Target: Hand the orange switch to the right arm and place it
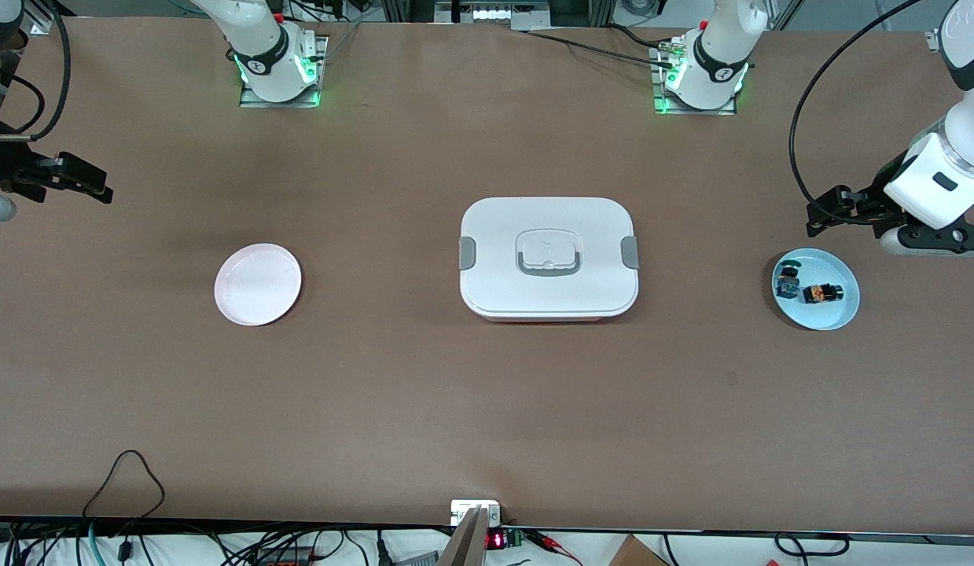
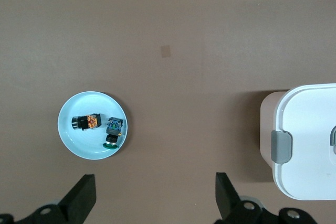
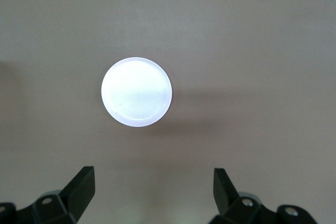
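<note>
The orange switch (image 1: 821,294) lies on its side in a light blue plate (image 1: 829,316) at the left arm's end of the table. Beside it in the plate lies a black-and-blue component with a teal-green cap (image 1: 787,281). My left gripper (image 1: 828,211) hangs open and empty over bare table next to that plate. The left wrist view shows the switch (image 2: 87,121) and plate (image 2: 79,142) ahead of the left gripper (image 2: 156,187). My right gripper (image 1: 93,182) waits open and empty over the right arm's end of the table, with its fingers (image 3: 83,182) spread wide.
A white lidded box (image 1: 548,258) with grey clasps stands at the table's middle. A pale pink plate (image 1: 258,284) with nothing on it sits toward the right arm's end, seen also in the right wrist view (image 3: 136,92). Cables run along the table's near edge.
</note>
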